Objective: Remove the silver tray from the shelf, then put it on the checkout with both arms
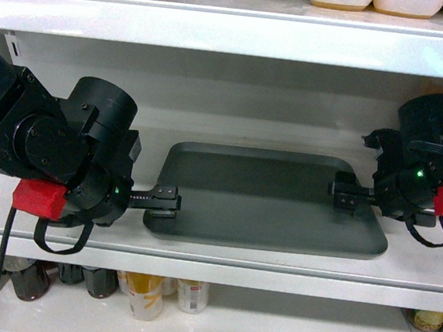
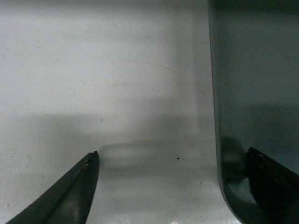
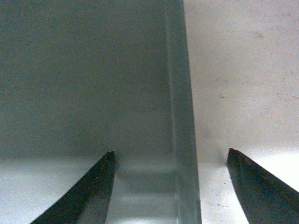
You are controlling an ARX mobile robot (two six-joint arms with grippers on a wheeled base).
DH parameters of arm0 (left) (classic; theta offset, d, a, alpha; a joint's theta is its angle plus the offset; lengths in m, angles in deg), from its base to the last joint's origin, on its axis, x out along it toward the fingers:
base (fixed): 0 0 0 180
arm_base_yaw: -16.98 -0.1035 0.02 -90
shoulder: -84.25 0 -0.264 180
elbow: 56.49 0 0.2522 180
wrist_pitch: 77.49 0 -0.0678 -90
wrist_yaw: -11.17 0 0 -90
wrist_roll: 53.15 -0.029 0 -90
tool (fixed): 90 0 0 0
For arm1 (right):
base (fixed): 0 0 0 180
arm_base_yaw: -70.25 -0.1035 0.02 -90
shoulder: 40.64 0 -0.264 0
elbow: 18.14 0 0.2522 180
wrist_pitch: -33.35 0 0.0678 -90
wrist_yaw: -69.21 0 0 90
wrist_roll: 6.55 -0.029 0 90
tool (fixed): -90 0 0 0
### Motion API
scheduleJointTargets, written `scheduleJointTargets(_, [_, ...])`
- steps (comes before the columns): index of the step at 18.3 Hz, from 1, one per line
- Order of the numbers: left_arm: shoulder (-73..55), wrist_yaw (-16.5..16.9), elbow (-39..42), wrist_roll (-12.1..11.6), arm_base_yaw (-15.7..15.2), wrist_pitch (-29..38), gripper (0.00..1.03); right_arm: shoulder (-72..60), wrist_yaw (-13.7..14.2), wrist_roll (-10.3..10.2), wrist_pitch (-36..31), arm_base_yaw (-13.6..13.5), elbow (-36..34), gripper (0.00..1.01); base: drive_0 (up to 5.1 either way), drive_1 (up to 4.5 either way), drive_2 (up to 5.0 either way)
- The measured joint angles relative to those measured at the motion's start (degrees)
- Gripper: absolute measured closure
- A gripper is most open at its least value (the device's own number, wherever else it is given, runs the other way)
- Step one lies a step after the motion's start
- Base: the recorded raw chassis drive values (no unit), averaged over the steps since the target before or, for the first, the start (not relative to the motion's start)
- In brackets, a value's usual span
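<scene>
The silver tray [image 1: 270, 196] lies flat on the white shelf [image 1: 213, 244], grey-green with a low rim. My left gripper [image 1: 166, 198] is at its left front corner and stands open; in the left wrist view one fingertip [image 2: 91, 163] is over the shelf [image 2: 117, 93] and the other over the tray [image 2: 257, 84], astride the rim. My right gripper [image 1: 348, 193] is at the tray's right edge, open too; its fingers straddle the rim [image 3: 180, 116], one over the tray floor [image 3: 84, 70] and one over the shelf [image 3: 243, 70]. The checkout is out of view.
A shelf board [image 1: 236, 25] runs close overhead, carrying jars and bottles. Bottles and cans [image 1: 145, 293] stand on the shelf below. A perforated upright [image 1: 12, 45] is at the back left. Cables hang from both wrists.
</scene>
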Motion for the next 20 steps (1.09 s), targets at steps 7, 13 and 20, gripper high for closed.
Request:
scheduleJointTargets(7, [0.63,4.09,4.46,2.89,-0.81,4.22,0.73,1.55,1.07,1.18,-4.37,-0.66,-5.01,0.88,0.0,0.0,0.0])
scheduleJointTargets(13, [9.33,2.95,22.62,9.97,-1.05,17.9,0.99,11.21,-1.88,-3.04,-15.69,-1.22,-24.61,0.98,0.0,0.0,0.0])
scheduleJointTargets(20, [23.08,0.02,32.39,9.01,1.62,18.78,1.0,24.11,-1.75,-5.22,-22.99,-1.46,-40.85,0.98,0.0,0.0,0.0])
